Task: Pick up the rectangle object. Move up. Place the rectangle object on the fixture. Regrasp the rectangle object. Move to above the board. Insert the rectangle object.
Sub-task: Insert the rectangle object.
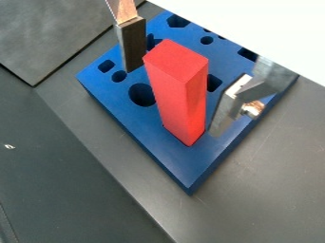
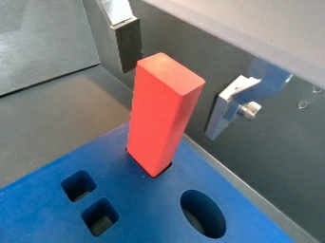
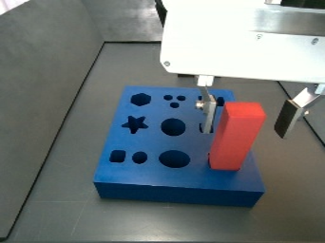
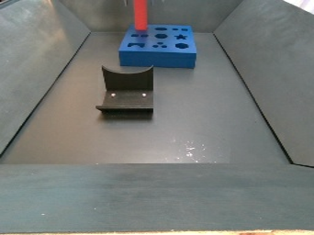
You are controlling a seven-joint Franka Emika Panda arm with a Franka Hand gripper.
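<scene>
Red-orange rectangle object upright between spread claw

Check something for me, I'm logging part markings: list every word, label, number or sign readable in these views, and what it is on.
None: no readable text in any view.
The rectangle object, standing upright in the board: plain faces, no marking.
The board: only shaped cutouts.
The fixture: no label; two pale dots, too small to tell what they are.
The hand, open on either side of the rectangle object: bare fingers.
</scene>
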